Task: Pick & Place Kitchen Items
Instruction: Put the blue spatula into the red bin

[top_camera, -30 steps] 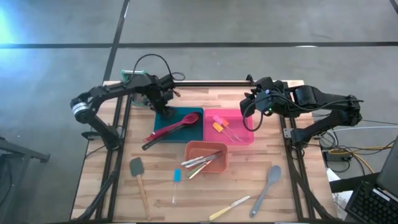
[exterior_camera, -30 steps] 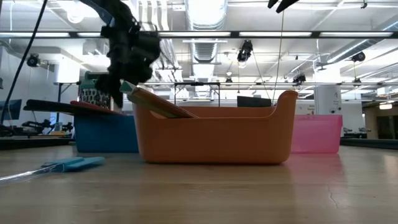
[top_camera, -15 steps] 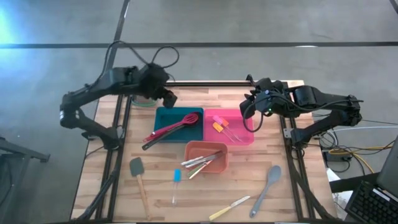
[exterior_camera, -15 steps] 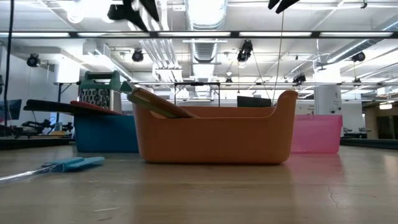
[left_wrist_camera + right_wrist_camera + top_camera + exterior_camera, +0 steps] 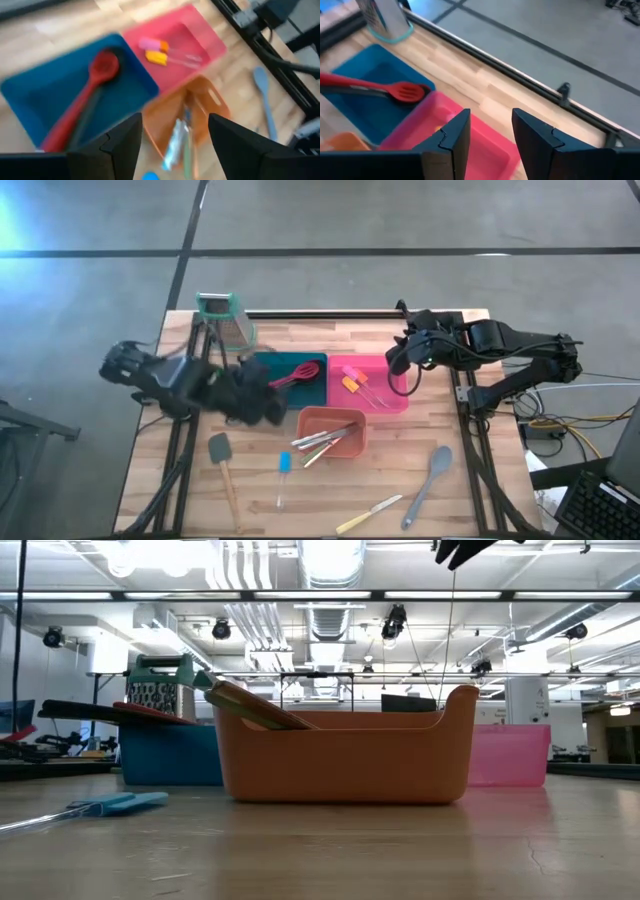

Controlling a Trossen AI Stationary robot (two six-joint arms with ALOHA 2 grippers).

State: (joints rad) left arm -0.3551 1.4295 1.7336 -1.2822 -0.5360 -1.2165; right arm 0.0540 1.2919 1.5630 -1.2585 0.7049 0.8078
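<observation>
My left gripper [image 5: 172,145] is open and holds nothing; it hovers over the near-left part of the blue tray [image 5: 296,376], blurred in the high view [image 5: 255,402]. A red spoon [image 5: 82,102] lies in that tray. My right gripper [image 5: 492,135] is open too, above the far right edge of the pink tray [image 5: 398,398], which holds small spatulas [image 5: 356,385]. Knives [image 5: 325,440] lie in the orange tray [image 5: 352,444]. A wooden-handled spatula [image 5: 222,465], a blue spatula [image 5: 284,468], a yellow-handled knife [image 5: 368,515] and a grey spoon [image 5: 430,473] lie flat on the table.
The metal grater with teal top [image 5: 222,315] stands at the table's far left corner. The three trays sit close together mid-table. Bare wood shows along the near edge between the loose utensils and at the table's left side.
My left arm rose from the blue tray's far-left corner by the grater, then swung fast toward the table's near edge, and is now over the tray's near-left part. The grater now shows in full. My right arm kept still.
</observation>
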